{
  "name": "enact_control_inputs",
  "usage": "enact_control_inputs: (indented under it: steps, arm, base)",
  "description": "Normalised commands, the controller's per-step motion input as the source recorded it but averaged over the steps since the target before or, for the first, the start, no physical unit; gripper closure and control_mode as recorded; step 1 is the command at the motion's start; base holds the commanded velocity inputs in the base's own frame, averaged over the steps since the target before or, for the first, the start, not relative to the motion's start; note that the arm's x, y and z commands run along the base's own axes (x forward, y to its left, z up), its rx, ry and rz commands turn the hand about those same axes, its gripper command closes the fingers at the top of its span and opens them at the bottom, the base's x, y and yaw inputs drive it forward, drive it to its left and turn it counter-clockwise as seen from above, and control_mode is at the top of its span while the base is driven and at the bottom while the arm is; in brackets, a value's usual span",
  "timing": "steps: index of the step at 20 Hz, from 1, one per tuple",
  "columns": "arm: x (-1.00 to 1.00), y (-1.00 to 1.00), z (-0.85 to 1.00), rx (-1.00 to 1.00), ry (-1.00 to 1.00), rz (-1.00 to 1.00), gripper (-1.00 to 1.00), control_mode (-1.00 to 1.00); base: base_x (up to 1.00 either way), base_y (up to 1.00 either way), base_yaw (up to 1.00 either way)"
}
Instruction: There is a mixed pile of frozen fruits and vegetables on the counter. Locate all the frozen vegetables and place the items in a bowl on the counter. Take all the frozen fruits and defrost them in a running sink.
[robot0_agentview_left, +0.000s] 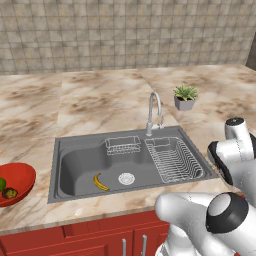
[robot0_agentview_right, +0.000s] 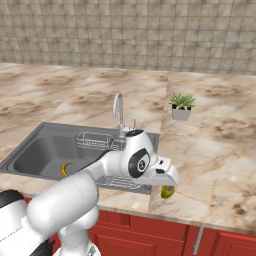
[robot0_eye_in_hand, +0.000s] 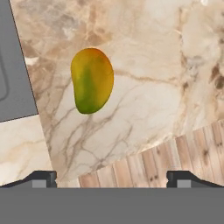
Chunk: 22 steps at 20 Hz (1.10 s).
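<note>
The yellow-green fruit (robot0_eye_in_hand: 92, 80) lies alone on the counter (robot0_eye_in_hand: 166, 70), just off the right rim of the sink (robot0_agentview_left: 80, 165) and near the counter's front edge, with the jaws spread wide above it and holding nothing. In the hand view the fruit sits ahead of the finger tips and toward the left one, its long axis running nearly up and down the picture. I judge the jaws must shift that way before descending. The banana (robot0_agentview_left: 100, 182) already rests in the sink beside the drain.

Banana (robot0_agentview_left: 101, 182) in sink (robot0_agentview_left: 75, 165); yellow-green fruit (robot0_eye_in_hand: 91, 80) on counter (robot0_eye_in_hand: 153, 65).
</note>
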Motion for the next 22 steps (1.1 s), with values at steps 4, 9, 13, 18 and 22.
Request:
enact_control_inputs:
  steps: [4, 9, 13, 18, 22]
  arm:
    - [0.21, -0.06, -0.09, 0.04, 0.0, -0.15, -1.0, -1.0]
    - [0.04, 0.04, -0.04, 0.06, 0.0, -0.09, -1.0, -1.0]
    - [0.0, 0.0, -0.11, 0.06, 0.0, -0.02, -1.0, -1.0]
    - [0.02, 0.0, -0.2, 0.0, 0.0, 0.0, -1.0, -1.0]
    - [0.02, 0.0, -0.22, 0.0, 0.0, 0.0, -1.0, -1.0]
  base:
    - [0.0, 0.0, 0.0]
    - [0.0, 0.0, 0.0]
    - [0.0, 0.0, 0.0]
    - [0.0, 0.0, 0.0]
    - [0.0, 0.0, 0.0]
